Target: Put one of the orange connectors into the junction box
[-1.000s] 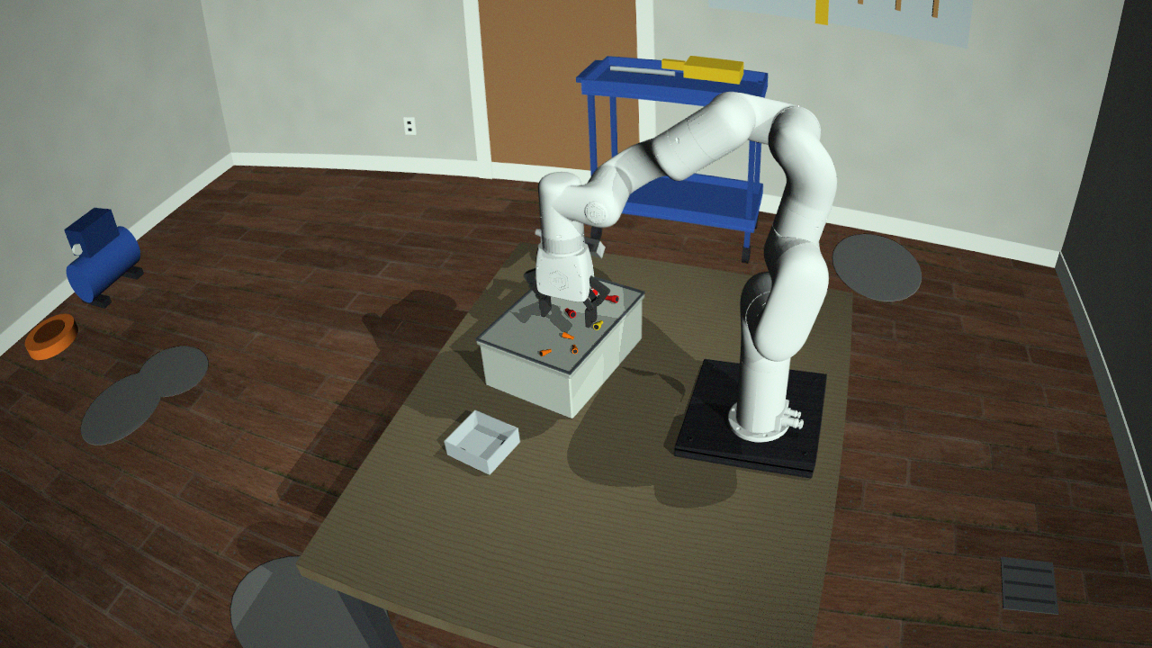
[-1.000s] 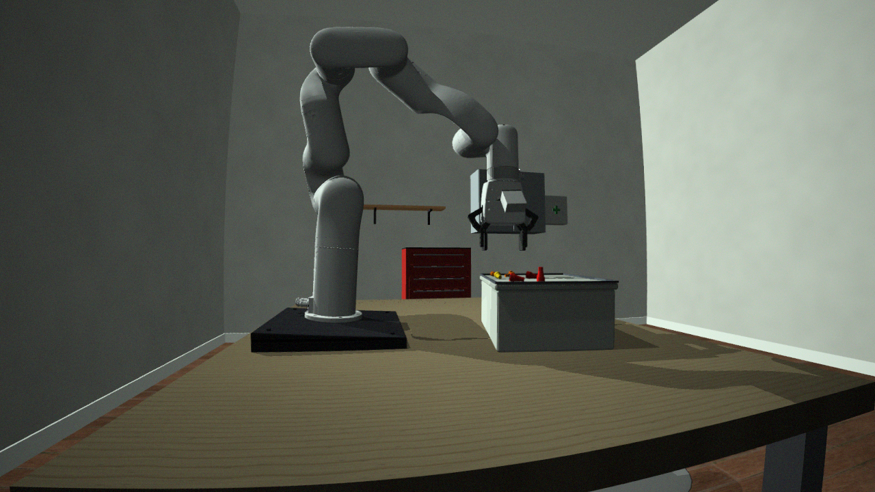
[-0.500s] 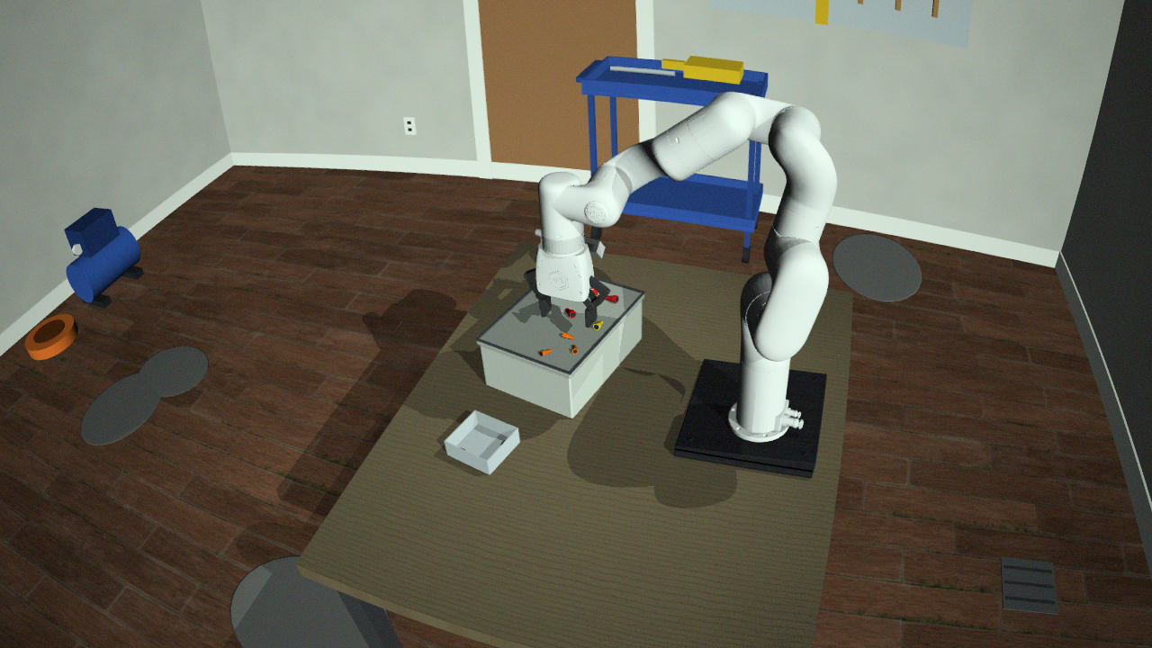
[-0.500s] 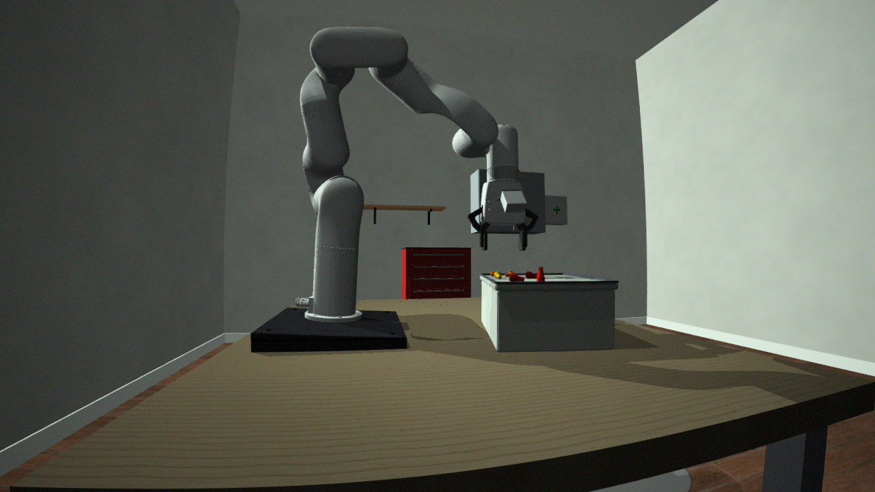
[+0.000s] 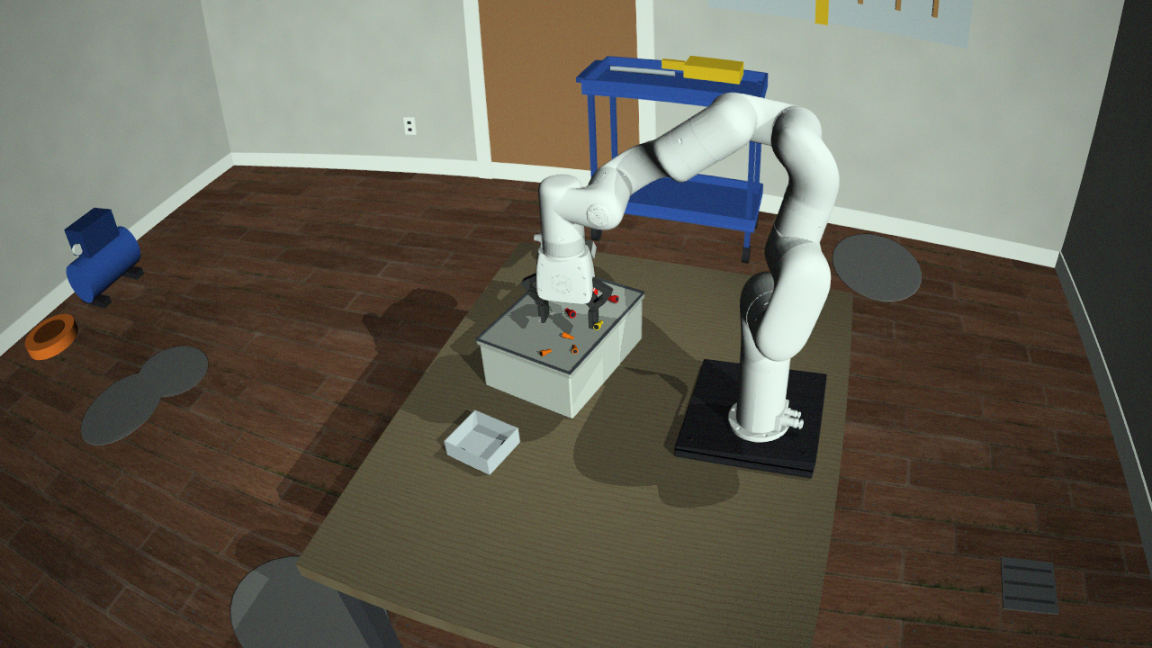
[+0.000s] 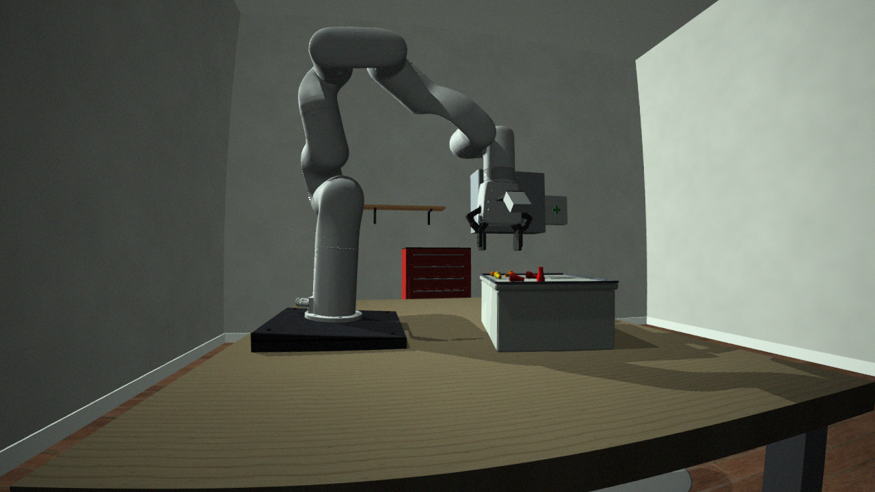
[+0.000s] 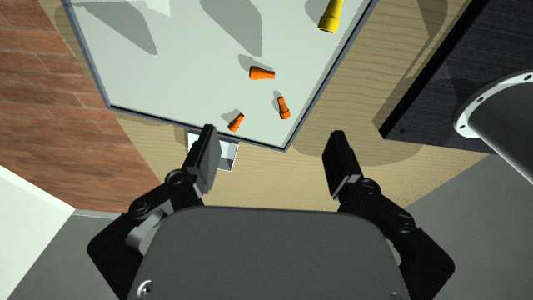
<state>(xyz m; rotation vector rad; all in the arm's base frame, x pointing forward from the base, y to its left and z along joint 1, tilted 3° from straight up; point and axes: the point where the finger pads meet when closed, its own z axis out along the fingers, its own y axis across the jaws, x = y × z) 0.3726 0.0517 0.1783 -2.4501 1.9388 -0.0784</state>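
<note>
Three orange connectors lie loose near a corner of the tool case's grey lid. In the wrist view they are one, a second and a third; the overhead view shows them too. A yellow connector and red ones lie further along the lid. My gripper is open and empty, a short way above the lid. The steel junction box stands open and empty on the table beside the case.
The white case stands mid-table. The arm's black base plate sits to the case's side. A blue cart stands by the back wall.
</note>
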